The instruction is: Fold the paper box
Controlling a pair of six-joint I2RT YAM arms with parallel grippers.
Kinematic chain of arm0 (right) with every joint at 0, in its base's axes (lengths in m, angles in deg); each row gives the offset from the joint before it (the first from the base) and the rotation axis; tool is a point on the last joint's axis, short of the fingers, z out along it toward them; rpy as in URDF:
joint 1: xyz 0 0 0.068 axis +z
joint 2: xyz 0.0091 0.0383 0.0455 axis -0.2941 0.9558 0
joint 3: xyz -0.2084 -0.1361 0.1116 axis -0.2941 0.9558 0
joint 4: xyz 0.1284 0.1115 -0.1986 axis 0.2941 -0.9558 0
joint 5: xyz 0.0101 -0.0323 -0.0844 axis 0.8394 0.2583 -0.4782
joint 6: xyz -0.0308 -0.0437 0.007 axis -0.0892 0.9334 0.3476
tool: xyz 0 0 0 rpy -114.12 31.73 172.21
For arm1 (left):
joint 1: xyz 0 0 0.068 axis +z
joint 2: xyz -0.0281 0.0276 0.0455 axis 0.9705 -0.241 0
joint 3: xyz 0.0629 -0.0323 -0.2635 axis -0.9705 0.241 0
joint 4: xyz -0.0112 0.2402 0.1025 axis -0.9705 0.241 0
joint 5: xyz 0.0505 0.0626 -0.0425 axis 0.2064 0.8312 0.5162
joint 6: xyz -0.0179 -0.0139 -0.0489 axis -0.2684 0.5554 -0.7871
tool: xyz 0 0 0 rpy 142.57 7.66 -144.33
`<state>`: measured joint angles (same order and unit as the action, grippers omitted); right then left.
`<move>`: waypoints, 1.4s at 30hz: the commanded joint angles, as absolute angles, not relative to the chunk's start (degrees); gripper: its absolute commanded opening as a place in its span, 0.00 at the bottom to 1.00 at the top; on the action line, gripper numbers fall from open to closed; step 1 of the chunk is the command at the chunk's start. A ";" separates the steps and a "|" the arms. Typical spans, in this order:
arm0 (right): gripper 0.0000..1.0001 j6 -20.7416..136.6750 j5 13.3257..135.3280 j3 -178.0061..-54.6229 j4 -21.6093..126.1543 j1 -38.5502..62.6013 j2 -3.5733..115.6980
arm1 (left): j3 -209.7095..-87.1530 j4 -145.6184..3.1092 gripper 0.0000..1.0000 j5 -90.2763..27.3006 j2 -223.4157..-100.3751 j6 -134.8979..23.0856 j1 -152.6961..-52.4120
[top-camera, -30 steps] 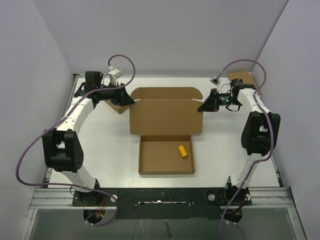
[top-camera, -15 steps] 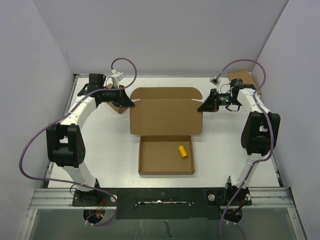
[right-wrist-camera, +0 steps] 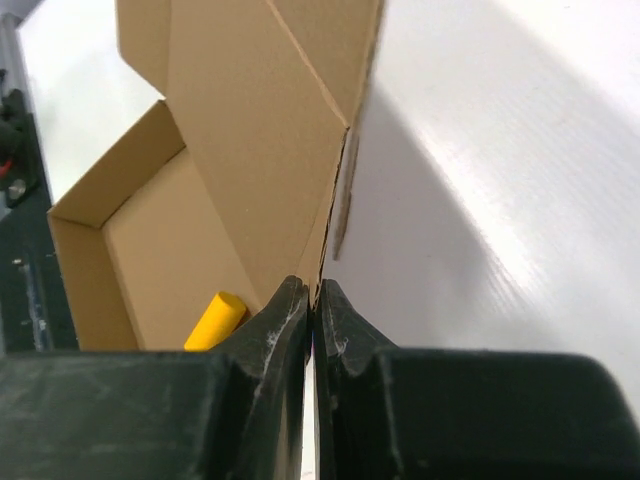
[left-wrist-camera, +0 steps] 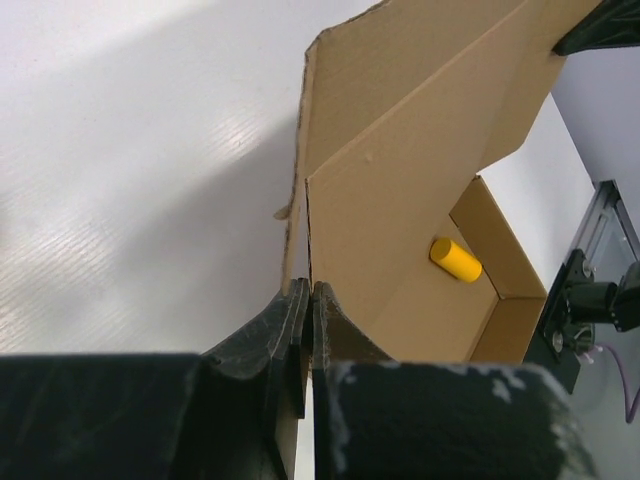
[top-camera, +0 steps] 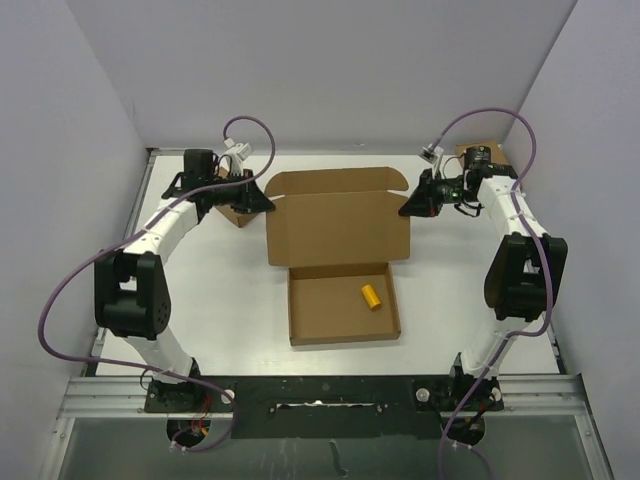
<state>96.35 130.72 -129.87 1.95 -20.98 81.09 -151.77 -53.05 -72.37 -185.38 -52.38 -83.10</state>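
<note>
The paper box [top-camera: 338, 228] lies open mid-table, its lid panel raised off the table behind the shallow tray [top-camera: 300, 335]. A yellow cylinder [top-camera: 371, 296] lies in the tray. My left gripper [top-camera: 268, 205] is shut on the lid's left edge; in the left wrist view its fingertips [left-wrist-camera: 310, 290] pinch the cardboard [left-wrist-camera: 400, 190], with the cylinder [left-wrist-camera: 455, 259] beyond. My right gripper [top-camera: 405, 210] is shut on the lid's right edge; in the right wrist view its tips [right-wrist-camera: 314, 290] clamp the panel [right-wrist-camera: 250, 130] above the cylinder [right-wrist-camera: 215, 320].
A small brown box [top-camera: 237, 215] sits behind my left gripper, partly hidden. Another small brown box [top-camera: 480, 155] stands at the back right corner by my right arm. Purple cables loop over both arms. Grey walls close in the table on three sides.
My left gripper has closed on the lid's left edge. The lid has lifted and the whole box has slid slightly right. My right gripper kept its grip and rose with it.
</note>
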 commanded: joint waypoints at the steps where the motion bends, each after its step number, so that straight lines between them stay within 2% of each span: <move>1: 0.00 92.37 123.54 -133.85 9.36 -19.04 76.42 | -151.32 -63.32 0.00 -64.64 -180.06 -58.09 -86.17; 9: 0.00 88.88 109.80 -140.06 14.94 -15.22 76.80 | -153.97 -70.52 0.00 -50.40 -180.87 -62.29 -90.08; 21: 0.00 82.32 92.70 -135.81 32.14 -9.57 74.21 | -162.20 -71.72 0.00 -25.48 -183.52 -56.96 -100.82; 33: 0.00 77.33 76.86 -129.69 47.54 -4.97 73.76 | -167.02 -75.78 0.00 -9.72 -189.91 -51.01 -107.76; 42: 0.00 75.44 68.02 -124.08 58.39 -1.23 74.29 | -164.35 -84.15 0.00 -6.27 -192.93 -50.58 -110.36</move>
<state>76.49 69.89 -125.67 47.59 -4.79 76.65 -163.44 -73.29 -5.71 -191.79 -51.11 -107.61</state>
